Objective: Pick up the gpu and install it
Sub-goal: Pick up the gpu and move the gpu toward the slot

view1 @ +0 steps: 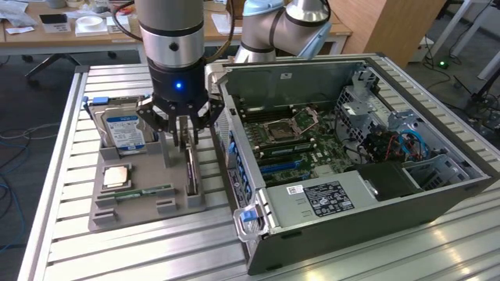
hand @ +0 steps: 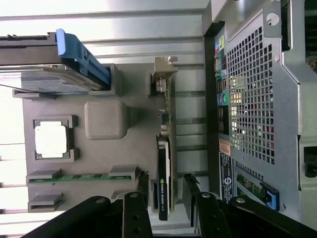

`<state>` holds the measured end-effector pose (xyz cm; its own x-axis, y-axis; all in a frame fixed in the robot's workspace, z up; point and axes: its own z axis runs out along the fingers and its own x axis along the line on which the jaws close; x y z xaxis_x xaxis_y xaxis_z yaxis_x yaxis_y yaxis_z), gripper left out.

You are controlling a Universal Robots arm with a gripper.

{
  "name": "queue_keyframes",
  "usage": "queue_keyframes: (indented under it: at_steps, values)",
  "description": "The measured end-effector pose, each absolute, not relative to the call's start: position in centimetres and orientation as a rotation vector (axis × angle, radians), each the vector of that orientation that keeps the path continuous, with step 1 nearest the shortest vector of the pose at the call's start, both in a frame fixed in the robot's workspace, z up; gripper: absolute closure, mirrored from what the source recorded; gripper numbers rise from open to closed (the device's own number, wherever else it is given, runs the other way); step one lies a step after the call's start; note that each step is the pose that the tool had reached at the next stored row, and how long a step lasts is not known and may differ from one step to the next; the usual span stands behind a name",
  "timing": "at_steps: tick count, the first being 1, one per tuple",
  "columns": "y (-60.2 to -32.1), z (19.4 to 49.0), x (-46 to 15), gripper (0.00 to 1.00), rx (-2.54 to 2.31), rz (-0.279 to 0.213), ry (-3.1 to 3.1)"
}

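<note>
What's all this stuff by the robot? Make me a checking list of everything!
Surface: slatted metal table holding a grey tray and an open computer case.
Job's things: gpu stands on edge in the tray, not yet lifted.
Clutter: hard drive, processor chip and memory stick, all in the tray.
Gripper: gripper open, one finger on each side of the gpu, gaps showing.
Cables: blue cables inside the case; loose ones on the floor.
Surroundings: cluttered desk and wooden cabinet behind.
</note>
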<state>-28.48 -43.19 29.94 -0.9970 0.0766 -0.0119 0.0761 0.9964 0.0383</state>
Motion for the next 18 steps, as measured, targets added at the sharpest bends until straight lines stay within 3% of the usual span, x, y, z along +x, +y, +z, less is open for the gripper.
queue_keyframes:
  at_steps: [18]
  values:
    - [-43.2, 28.0, -28.7, 0.57, 0.12, 0.058, 3.125]
